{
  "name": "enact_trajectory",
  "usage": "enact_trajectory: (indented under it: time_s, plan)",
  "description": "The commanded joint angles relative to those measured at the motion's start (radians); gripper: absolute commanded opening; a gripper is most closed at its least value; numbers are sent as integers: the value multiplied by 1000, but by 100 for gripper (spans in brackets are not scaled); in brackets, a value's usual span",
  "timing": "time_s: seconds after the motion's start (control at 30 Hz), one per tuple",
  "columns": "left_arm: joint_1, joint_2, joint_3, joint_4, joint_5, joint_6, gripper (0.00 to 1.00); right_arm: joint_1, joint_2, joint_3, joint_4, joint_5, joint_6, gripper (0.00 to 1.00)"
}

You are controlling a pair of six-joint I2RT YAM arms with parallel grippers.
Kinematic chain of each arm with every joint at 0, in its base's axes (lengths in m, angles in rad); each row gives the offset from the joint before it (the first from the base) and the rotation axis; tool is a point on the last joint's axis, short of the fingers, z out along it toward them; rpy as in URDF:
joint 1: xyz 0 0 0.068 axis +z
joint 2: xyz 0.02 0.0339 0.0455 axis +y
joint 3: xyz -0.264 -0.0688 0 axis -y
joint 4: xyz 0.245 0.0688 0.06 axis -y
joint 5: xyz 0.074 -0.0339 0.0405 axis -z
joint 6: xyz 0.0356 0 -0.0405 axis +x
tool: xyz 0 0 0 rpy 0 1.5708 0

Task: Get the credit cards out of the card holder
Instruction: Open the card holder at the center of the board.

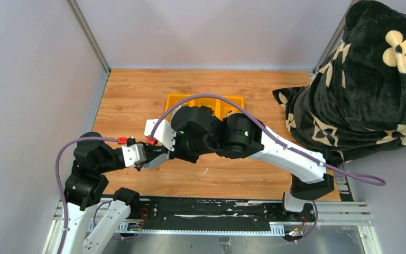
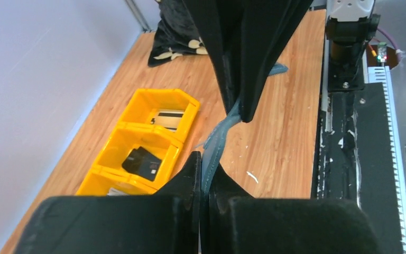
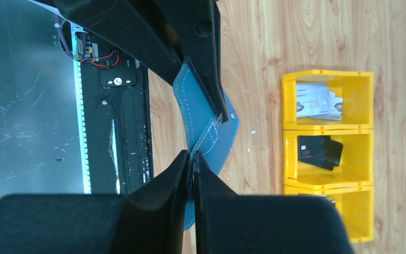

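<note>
The blue-grey card holder (image 3: 223, 136) hangs above the wooden table, pinched between both grippers and bent between them. My left gripper (image 2: 205, 159) is shut on one edge of it. My right gripper (image 3: 191, 156) is shut on another edge. In the left wrist view the holder (image 2: 219, 135) runs up to the right gripper's fingers (image 2: 254, 63). No card shows in the holder. White cards (image 3: 317, 103) lie in one end compartment of the yellow tray. One with a black stripe shows in the left wrist view (image 2: 166, 117). In the top view the two grippers meet near the table's front left (image 1: 153, 157).
The yellow three-compartment tray (image 1: 180, 99) stands behind the arms at mid table. Its middle compartment holds a black card (image 3: 320, 151). A black blanket with cream flowers (image 1: 359, 84) is heaped at the right. The black rail (image 1: 206, 209) runs along the front edge.
</note>
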Motion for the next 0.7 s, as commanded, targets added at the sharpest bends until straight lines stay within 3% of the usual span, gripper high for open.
enact_trajectory:
  time_s: [0.0, 0.07, 0.17, 0.23, 0.3, 0.4, 0.57, 0.67]
  plan:
    - [-4, 11, 29, -26, 14, 26, 0, 18, -56, -17, 46, -2, 0, 28]
    - [-3, 18, 38, -27, 12, -1, 0, 13, -98, -74, 106, 67, 1, 45]
    - [-4, 46, 65, -25, 26, -85, 0, -24, -238, -249, 290, 106, 27, 55]
    - [-4, 69, 77, 34, 16, -251, 0, -77, -346, -393, 434, 52, 51, 61]
    - [-2, 77, 65, 222, -32, -501, 0, -144, -511, -635, 670, -65, 112, 68]
    - [-3, 87, 70, 397, -79, -748, 0, -232, -691, -919, 934, -187, 191, 74]
    - [-3, 140, 140, 452, -133, -891, 0, -298, -808, -1203, 1223, -223, 361, 77]
    - [-3, 156, 169, 466, -158, -956, 0, -306, -798, -1281, 1347, -228, 431, 77]
